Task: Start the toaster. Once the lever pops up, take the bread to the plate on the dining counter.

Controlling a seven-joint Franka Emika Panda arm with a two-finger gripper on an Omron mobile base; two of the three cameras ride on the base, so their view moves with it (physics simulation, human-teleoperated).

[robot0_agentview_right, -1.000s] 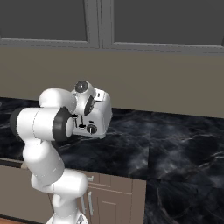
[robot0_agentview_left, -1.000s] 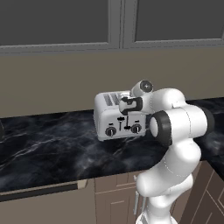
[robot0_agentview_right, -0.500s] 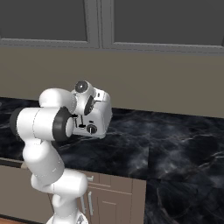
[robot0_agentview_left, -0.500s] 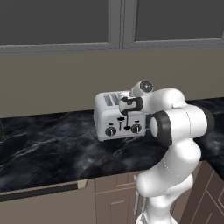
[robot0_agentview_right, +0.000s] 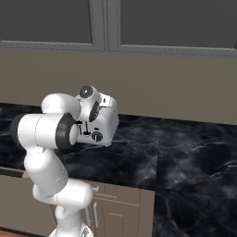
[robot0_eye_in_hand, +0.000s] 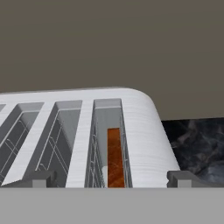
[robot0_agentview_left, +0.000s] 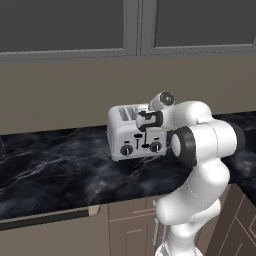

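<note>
The black marble worktop [robot0_agentview_left: 60, 165] carries the toaster [robot0_agentview_left: 131, 134], unmoved over the last second. The hand [robot0_eye_in_hand: 111, 178] is held wide open just above the toaster's front edge, empty. The bread [robot0_eye_in_hand: 114, 157] is seen sunk in the toaster's rightmost slot, so lifting is judged pending.

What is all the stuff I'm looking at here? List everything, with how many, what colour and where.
toaster: one, silver-white with black knobs and levers, on the worktop by the wall.
bread: one slice, orange-brown, down in the toaster's slot nearest its end.
worktop: one, black marble with white veins, along the wall.
wall cabinets: dark grey panels with grey frames, above the worktop.
lower cabinets: tan-brown, with handles, under the worktop.
wall: plain tan-brown, behind the toaster.
arm: one, white with dark joints, in front of the toaster.
gripper: one, dark tips, jaws open above the toaster.
</note>
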